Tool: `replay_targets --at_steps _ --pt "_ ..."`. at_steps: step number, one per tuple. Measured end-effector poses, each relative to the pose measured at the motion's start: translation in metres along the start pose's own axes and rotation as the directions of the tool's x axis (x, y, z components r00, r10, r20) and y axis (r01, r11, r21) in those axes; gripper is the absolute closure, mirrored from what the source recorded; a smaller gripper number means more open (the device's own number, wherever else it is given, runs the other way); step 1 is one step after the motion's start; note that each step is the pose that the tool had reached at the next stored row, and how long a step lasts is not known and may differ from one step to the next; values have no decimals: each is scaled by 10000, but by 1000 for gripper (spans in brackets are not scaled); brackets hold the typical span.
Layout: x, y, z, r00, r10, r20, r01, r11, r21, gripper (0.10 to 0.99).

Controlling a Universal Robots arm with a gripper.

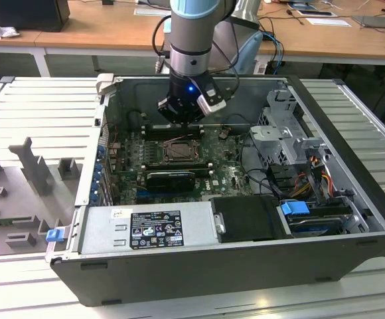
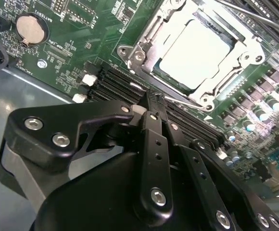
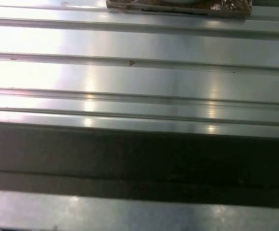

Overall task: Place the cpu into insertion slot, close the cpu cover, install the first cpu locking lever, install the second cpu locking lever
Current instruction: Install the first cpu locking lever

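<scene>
Fingers (image 2: 151, 144) of my gripper (image 2: 155, 103) sit pressed together just beside the cpu cover (image 2: 151, 41), which lies down over the cpu (image 2: 192, 50); what the tips touch is hidden.

1. We see the small, flat, square, pale silver-grey cpu (image 2: 193, 52) lying flat.
2. It sits in the square dark insertion slot (image 1: 164, 151).
3. The thin silvery metal cpu cover (image 2: 146, 47) frames it, lowered.
</scene>
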State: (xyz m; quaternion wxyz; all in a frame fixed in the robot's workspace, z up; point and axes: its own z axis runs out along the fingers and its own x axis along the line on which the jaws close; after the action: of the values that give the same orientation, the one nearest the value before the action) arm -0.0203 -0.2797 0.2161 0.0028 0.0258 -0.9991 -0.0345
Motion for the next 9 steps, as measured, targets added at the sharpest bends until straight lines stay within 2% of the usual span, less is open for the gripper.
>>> replay_targets --at_steps 9 --pt "-36 -26 81 10000 36 2 -36 10000 0 980"
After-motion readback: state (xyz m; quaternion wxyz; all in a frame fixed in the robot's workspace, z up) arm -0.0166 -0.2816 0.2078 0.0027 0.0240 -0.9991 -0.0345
